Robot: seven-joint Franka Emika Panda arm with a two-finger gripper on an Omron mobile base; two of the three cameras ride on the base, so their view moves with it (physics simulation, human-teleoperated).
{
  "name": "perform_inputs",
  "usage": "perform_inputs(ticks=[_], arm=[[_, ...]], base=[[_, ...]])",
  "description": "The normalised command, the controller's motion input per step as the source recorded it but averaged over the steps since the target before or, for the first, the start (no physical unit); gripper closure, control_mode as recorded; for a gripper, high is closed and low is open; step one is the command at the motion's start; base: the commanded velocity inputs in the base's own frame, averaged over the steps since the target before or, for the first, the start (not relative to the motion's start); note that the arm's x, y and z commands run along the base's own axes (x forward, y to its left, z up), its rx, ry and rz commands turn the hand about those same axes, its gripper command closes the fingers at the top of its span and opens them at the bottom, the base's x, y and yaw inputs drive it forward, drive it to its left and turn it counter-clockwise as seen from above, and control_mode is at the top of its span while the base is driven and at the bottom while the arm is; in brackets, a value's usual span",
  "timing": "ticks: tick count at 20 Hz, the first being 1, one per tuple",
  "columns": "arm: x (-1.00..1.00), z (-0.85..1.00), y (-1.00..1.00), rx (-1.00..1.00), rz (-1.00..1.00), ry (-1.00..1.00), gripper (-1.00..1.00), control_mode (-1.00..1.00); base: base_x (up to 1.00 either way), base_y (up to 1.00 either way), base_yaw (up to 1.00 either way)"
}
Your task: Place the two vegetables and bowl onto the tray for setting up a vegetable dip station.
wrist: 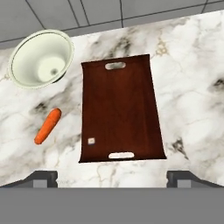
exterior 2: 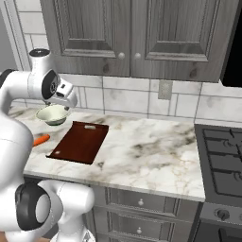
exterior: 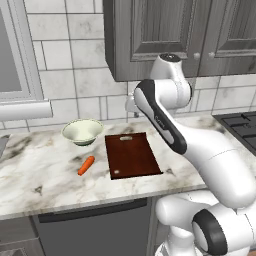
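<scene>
Tray (wrist: 120, 109) lies bare on the surface (wrist: 192, 109), open to approach from above; bowl (wrist: 40, 59) stands near its far left corner, apart from it; carrot (wrist: 47, 126) lies beside its left edge, a strip of surface between; wide free marble to the right; wall cabinets (exterior: 165, 35) overhang the back.

Below my fingers: dark reddish-brown tray (wrist: 120, 111), flat, bare. Pale bowl (wrist: 40, 59), upright, near its handle corner. Orange carrot (wrist: 48, 126) lying beside it.

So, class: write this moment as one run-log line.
gripper: open, above tray | tray: bare | bowl: on counter beside tray | carrot: on counter beside tray | placed: none
</scene>
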Motion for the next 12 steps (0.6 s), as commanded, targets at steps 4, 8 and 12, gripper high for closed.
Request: perform_inputs(ticks=[4, 8, 12], arm=[[0.00, 0.00, 0.49, 0.00, 0.00, 0.00, -1.00, -1.00], [0.00, 0.00, 0.41, 0.00, 0.00, 0.05, -1.00, -1.00], [0.00, 0.00, 0.43, 0.00, 0.00, 0.09, -1.00, -1.00]], base=[[0.00, 0.00, 0.00], [0.00, 0.00, 0.00], [0.00, 0.00, 0.00]])
